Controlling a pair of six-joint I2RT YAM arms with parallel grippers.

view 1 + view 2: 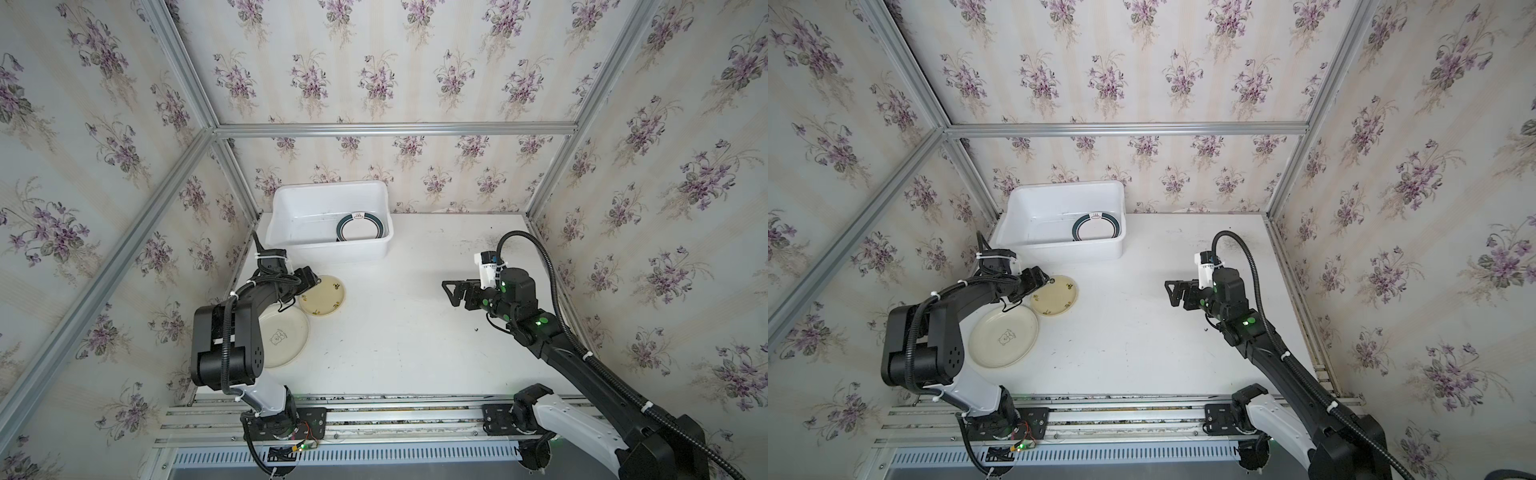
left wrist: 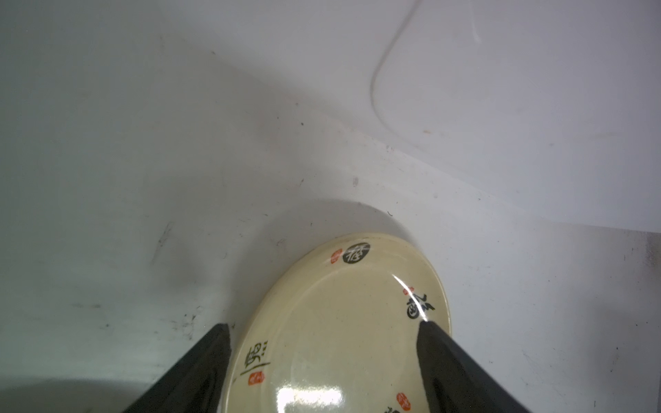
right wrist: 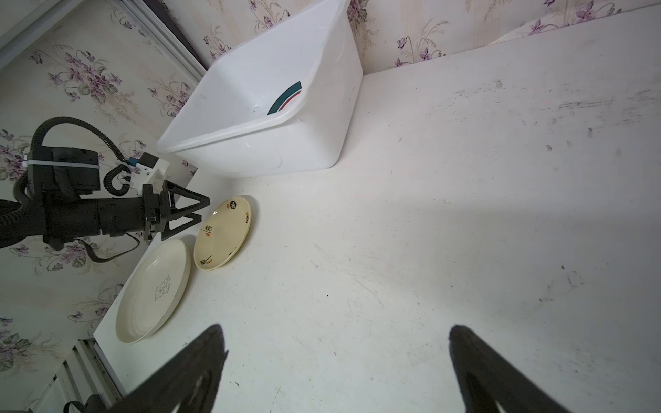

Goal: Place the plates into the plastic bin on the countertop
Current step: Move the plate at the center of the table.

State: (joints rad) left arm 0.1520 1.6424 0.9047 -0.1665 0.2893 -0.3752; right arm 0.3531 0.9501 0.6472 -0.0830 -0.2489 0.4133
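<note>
A small cream plate with black and red lettering (image 1: 322,297) (image 1: 1054,296) (image 3: 223,232) lies on the white countertop (image 1: 395,332), left of centre. My left gripper (image 1: 313,279) (image 2: 323,325) is at its back-left rim, open; one finger sits beside the plate (image 2: 339,339) and the other over it. A larger cream plate with a bear drawing (image 1: 286,336) (image 3: 153,289) lies nearer the front, partly hidden under my left arm. A white plate with a dark-green band (image 1: 359,227) leans inside the plastic bin (image 1: 328,245) at the back. My right gripper (image 1: 448,294) (image 3: 336,327) hovers open and empty at the right.
Floral-papered walls and aluminium frame rails (image 1: 232,178) close in the left, back and right sides. The bin stands against the back wall, just behind my left wrist. Both arm bases are mounted on the rail (image 1: 395,415) along the front edge.
</note>
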